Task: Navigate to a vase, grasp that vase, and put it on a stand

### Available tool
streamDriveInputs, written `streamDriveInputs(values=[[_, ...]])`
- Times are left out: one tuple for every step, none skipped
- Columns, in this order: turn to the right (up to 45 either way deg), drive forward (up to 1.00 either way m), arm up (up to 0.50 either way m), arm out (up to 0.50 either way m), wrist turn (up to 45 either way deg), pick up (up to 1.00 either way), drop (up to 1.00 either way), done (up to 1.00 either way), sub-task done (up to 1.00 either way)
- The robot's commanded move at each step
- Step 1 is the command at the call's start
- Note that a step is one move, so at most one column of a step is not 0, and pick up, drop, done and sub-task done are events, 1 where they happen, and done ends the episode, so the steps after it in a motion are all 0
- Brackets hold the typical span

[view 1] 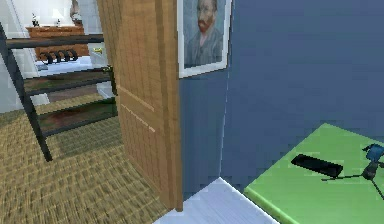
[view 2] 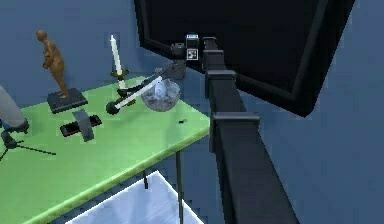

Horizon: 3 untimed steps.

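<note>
Deep blue plaster wall stands on two sides of me. A bright green, smooth-topped counter is set against it on thin dark legs.

The task's thing, a small rounded vase of clouded grey glass, is over the far part of that counter, near its back edge. I can't make out whether anything is inside it. The two thin fingers slant down across it from the dark square arm. With the green top right behind the vase, I cannot tell whether the fingers have hold of it, nor how they are set.

The arm side view takes in the rest of the counter's load. A slim brown carved statue of a standing figure is on a dark block. A white candle stands upright in a dark holder. A large flat black screen hangs above on the wall.

The forward view takes in another corner of the counter. On it lies a flat black slab, and just beside it stands a small tripod with a teal head. Farther along that view are a panelled wooden door standing ajar and a framed portrait painting. A dark metal shelving unit has bare boards, with small dark things on furniture beyond it, and the floor is a tan woven carpet.
</note>
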Motion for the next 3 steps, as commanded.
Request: streamDriveInputs(values=[[0.0, 0.0, 0.0, 0.0, 45.0, 0.0, 0.0, 0.0, 0.0], [0.0, 0.0, 0.0, 0.0, 21.0, 0.0, 0.0, 0.0, 0.0], [0.0, 0.0, -0.1, 0.0, 0.0, 0.0, 0.0, 0.0, 0.0]])
